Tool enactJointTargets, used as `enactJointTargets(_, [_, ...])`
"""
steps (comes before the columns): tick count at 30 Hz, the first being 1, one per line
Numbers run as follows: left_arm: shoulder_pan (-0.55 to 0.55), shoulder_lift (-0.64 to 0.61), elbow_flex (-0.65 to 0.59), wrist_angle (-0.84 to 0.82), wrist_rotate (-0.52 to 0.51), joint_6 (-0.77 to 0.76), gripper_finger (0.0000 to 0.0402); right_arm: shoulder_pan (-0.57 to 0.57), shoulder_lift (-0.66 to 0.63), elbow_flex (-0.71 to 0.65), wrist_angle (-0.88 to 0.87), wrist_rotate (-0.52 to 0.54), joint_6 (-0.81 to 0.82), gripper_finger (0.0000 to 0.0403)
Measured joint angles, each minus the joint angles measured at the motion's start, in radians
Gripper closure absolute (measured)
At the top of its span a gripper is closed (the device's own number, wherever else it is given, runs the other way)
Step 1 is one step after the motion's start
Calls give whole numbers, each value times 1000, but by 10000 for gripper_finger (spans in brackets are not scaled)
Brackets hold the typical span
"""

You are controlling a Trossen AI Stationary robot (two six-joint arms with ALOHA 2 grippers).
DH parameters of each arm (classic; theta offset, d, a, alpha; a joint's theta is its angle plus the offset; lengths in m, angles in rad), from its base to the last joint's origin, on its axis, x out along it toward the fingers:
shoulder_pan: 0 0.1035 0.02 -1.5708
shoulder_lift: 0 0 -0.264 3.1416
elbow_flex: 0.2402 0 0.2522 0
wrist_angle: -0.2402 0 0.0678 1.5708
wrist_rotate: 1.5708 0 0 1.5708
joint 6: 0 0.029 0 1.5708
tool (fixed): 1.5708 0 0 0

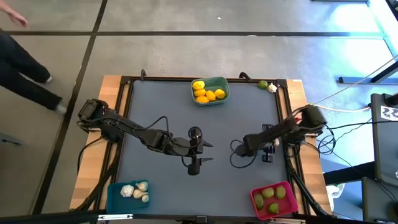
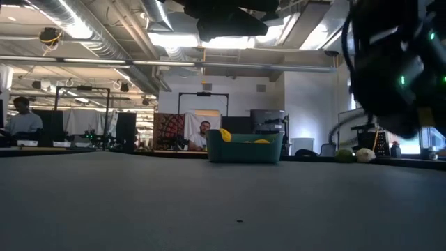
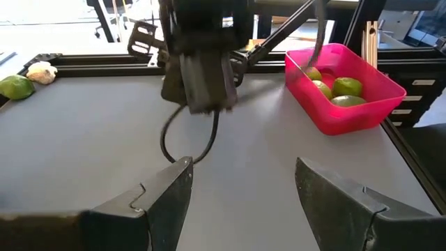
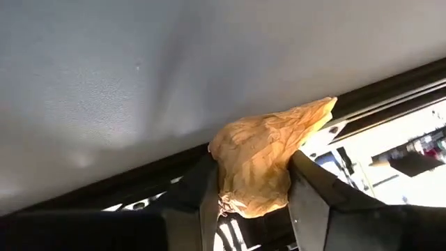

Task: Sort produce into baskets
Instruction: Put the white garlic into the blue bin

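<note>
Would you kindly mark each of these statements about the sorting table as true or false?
1. The teal basket holds lemons. True.
2. The pink basket holds garlic. False: it holds limes; the garlic bulbs are in the blue basket.
3. A loose lime and a loose garlic bulb lie side by side near a table corner, outside every basket. True.
4. The left gripper has its jaws shut on a lemon. False: its jaws stand open and empty over the middle of the table.
5. The right gripper has a tan crumpled item between its jaws. True.
</note>
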Motion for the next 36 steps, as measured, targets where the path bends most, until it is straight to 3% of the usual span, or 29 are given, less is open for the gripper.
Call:
enactJointTargets(9, [1, 0, 0, -6, 0, 0, 153, 0, -279, 5, 54, 79, 125, 277])
enactJointTargets(20, [6, 0, 0, -6, -1, -7, 153, 0, -552, 5, 302, 155, 130, 277])
enactJointTargets(27, [26, 0, 0, 3, -3, -34, 153, 0, -637, 5, 508, 158, 50, 276])
enactJointTargets(36, [51, 0, 0, 15, 16, -155, 153, 0, -645, 5, 803, 157, -82, 276])
